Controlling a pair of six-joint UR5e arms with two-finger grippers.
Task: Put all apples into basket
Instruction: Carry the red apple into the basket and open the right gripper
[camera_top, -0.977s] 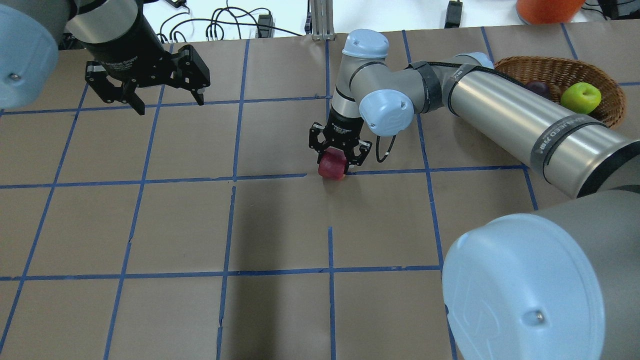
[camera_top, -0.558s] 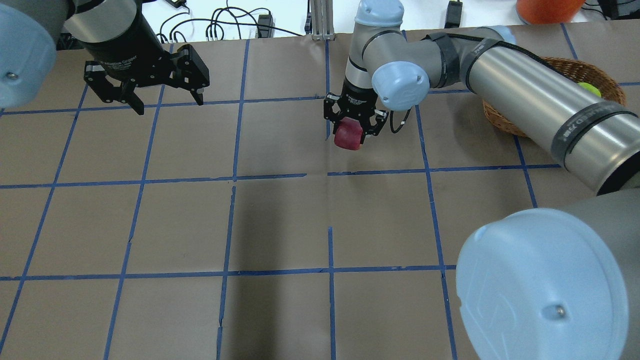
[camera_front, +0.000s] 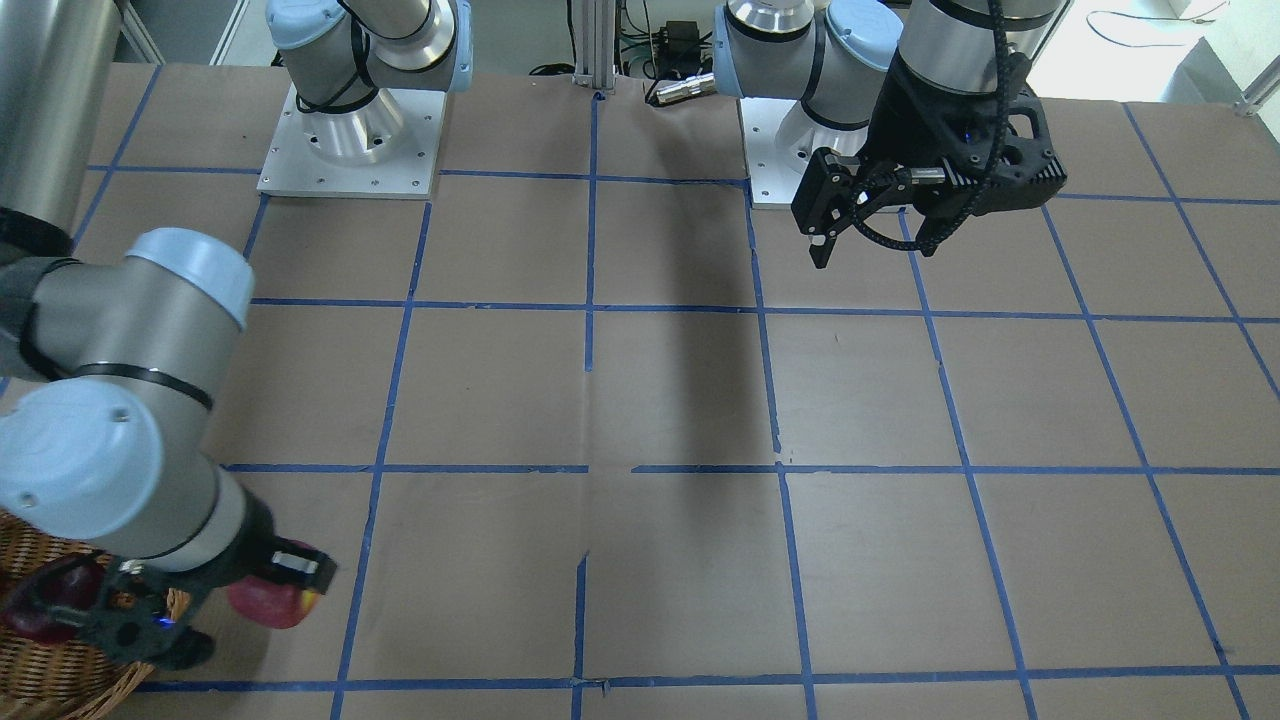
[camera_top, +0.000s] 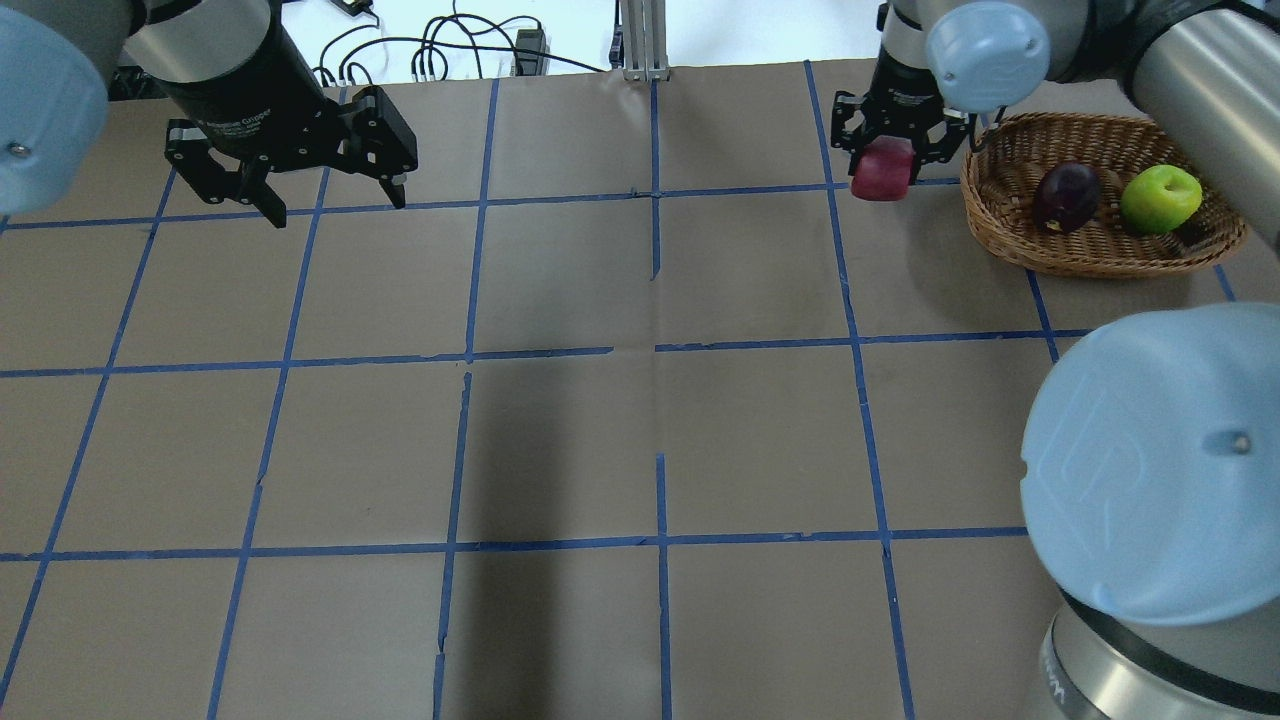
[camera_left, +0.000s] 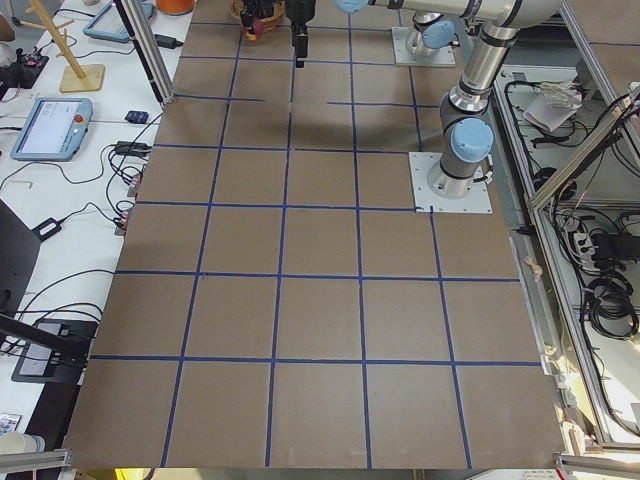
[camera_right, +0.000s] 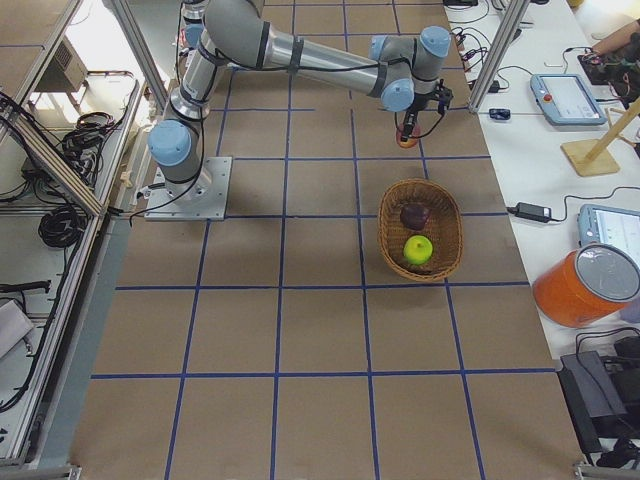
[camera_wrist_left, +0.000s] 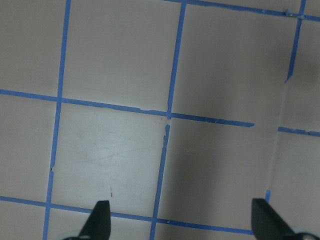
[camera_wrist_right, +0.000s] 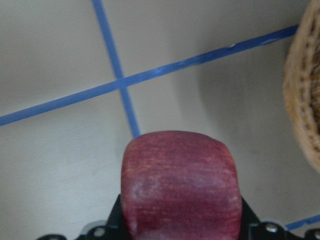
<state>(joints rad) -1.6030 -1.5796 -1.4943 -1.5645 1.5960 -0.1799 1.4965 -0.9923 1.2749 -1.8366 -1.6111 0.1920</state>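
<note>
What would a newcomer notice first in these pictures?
The right claw holds a red apple above the table, just beside the wicker basket. Inside it lie a lime-green apple and a dark maroon apple. The left claw hangs open and empty on the other side.

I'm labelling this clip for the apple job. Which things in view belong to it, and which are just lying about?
Belong to the job:
red apple, held in the right gripper beside the basket
maroon apple and green apple, already in the basket

Just lying about, off the table:
orange container
tablet
wooden stand
cables
</note>
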